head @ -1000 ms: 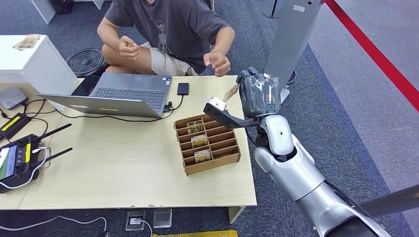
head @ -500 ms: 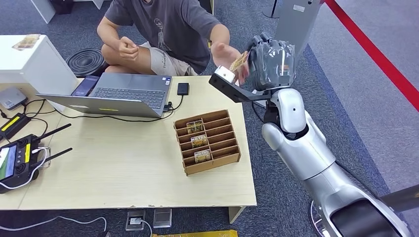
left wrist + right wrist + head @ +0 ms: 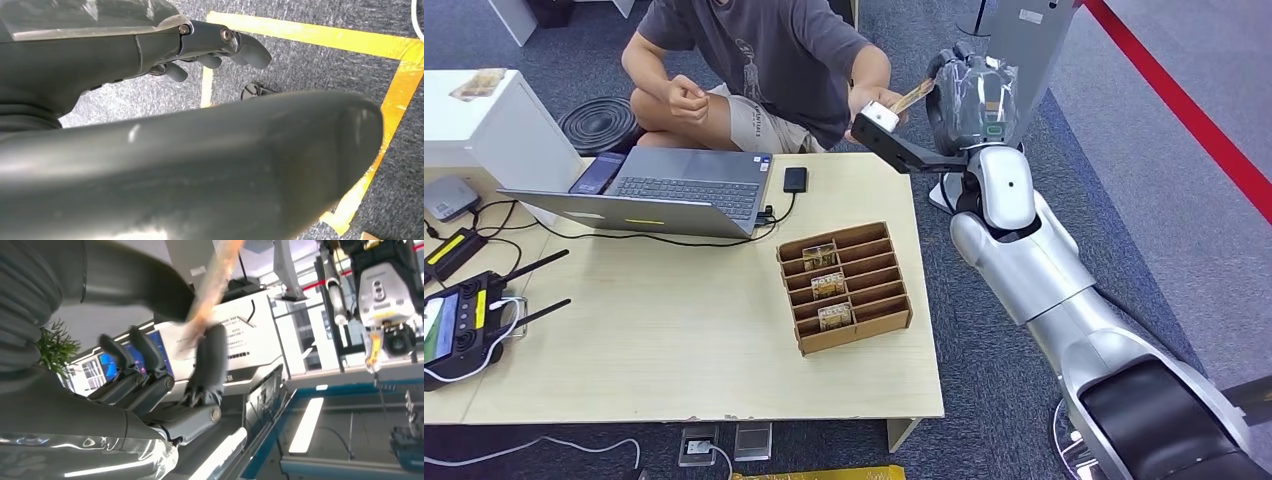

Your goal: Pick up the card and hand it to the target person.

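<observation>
Now, card: the card (image 3: pixel 911 97) is pinched in the right hand (image 3: pixel 969 90), raised well above the counter (image 3: pixel 674 340) at its far right corner, tip aimed at the seated person (image 3: pixel 764 60).
Right hand: fingers closed on the card; in the right wrist view it sits between the thumb and one dark finger (image 3: pixel 210 365), a thin edge grip.
Left hand: the left hand (image 3: pixel 220 45) hangs over carpet with yellow floor tape, fingers loosely curled, holding nothing.
Receiver: the person's hand (image 3: pixel 869 100) is just beside the card; whether it touches, I cannot tell.
Risk, early release: letting go before the person grips would likely drop the card to the floor beyond the counter edge.
Risk, late release: holding on through a pull could bend or tear it.
Risk, reach: pushing further forward could knock the person's hand.
</observation>
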Robot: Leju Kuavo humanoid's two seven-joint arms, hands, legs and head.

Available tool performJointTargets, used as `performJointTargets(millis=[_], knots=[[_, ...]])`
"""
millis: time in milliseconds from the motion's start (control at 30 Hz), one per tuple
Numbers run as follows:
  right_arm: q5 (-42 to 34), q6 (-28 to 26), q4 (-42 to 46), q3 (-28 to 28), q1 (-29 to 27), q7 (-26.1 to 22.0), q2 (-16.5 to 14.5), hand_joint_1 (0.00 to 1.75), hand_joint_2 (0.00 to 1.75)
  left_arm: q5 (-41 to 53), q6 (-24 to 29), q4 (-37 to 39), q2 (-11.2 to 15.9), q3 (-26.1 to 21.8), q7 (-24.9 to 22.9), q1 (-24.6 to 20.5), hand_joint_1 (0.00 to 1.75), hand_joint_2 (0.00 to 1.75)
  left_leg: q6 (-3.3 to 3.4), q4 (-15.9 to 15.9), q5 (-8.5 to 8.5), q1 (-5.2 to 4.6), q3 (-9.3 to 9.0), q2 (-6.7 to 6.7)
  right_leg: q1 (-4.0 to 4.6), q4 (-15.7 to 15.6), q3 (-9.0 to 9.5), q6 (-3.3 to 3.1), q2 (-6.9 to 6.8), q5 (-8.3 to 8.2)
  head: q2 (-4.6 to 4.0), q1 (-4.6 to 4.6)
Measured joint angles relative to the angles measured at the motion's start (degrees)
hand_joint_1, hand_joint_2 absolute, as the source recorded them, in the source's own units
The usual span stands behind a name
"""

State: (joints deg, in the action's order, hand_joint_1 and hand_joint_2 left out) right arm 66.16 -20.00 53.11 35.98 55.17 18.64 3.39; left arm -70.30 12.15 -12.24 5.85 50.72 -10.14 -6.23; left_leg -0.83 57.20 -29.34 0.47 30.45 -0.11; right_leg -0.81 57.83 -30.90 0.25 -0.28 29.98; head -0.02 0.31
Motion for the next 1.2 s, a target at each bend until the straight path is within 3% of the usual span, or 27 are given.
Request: performJointTargets(millis=[300,467,667,867,1000,1100,1200], knots=[[-12.8,3.4,1.8,0.5,-5.5,-4.6,-0.9,0.0,1.75,-1.6,0.4,0.0,-0.1,-0.2,0.1,0.0,0.0,0.0,0.0,0.0,0.0,0.0,-0.02,0.01,0.0,0.0,-0.01,0.0,0.01,0.0,0.0,-0.05],[-23.6,6.3,11.3,0.4,-11.7,-6.3,0.7,0.0,1.75,-2.5,0.6,0.0,-0.2,-0.6,0.3,0.2,0.0,0.0,0.0,0.0,0.0,0.0,-0.03,0.01,0.0,0.0,-0.03,0.0,0.01,0.0,0.0,-0.05],[-40.4,12.1,26.2,-0.5,-21.9,-10.8,5.0,0.0,1.75,-3.7,0.9,0.0,-0.4,-1.5,0.8,0.5,0.0,0.0,0.0,0.0,-0.01,0.0,-0.03,0.01,0.0,-0.1,-0.03,0.0,0.02,0.0,0.0,0.01],[-45.8,15.5,36.7,-1.5,-28.8,-12.6,8.5,0.0,1.75,-4.1,1.1,0.0,-0.5,-2.0,0.8,0.6,0.0,0.0,0.0,0.0,-0.01,0.0,-0.09,0.03,0.0,-0.1,-0.01,0.0,0.03,0.0,0.0,-0.07],[-48.3,16.9,44.2,-3.5,-37.1,-12.5,10.8,0.0,1.75,-4.4,1.2,0.0,-0.6,-2.4,0.8,0.6,0.0,0.0,0.0,0.0,-0.04,0.0,-0.07,0.01,0.0,-0.1,0.01,0.0,0.01,0.02,0.0,-0.05],[-46.8,18.0,47.5,-4.3,-43.4,-12.3,11.7,0.0,1.75,-4.0,1.1,0.0,-0.7,-2.6,0.7,0.6,0.0,0.0,-0.01,0.0,-0.07,0.0,-0.03,0.03,0.0,-0.1,0.0,0.0,0.04,0.03,0.0,0.01],[-42.7,17.8,47.9,-3.9,-45.6,-11.4,11.6,0.0,1.75,-3.2,0.7,0.0,-0.7,-2.6,0.5,0.5,0.0,0.0,-0.01,0.0,-0.06,0.0,-0.03,0.03,0.0,-0.1,0.0,0.0,0.04,0.03,0.0,-0.02]])
